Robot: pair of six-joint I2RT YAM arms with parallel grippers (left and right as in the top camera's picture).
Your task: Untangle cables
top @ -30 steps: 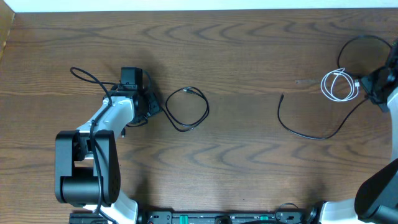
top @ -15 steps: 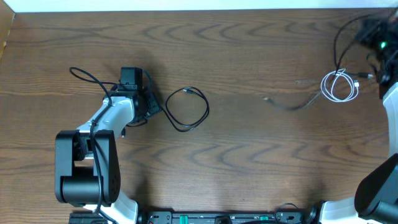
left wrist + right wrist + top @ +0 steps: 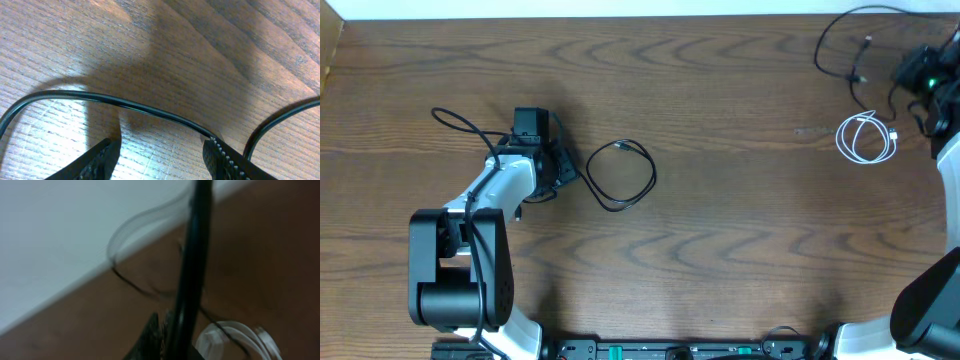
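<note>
Cables [image 3: 653,178] look all but separated. The right gripper [image 3: 917,75] is pinched tight on the long black cable [image 3: 820,45], which arcs out from its fingers at the far corner of the table [image 3: 720,280].
Step in hand, I'd say: getting that cord clear of the white cable [image 3: 843,140], coiled just beside the right fingers and still crossed at its edge by the held cord. The left gripper [image 3: 568,168] stands parted, holding nothing — the looped black cable [image 3: 150,107] runs across just ahead of its fingertips. The next move calls for laying the held cord down well away from the white coil, loose tail included, without sweeping it back over.
</note>
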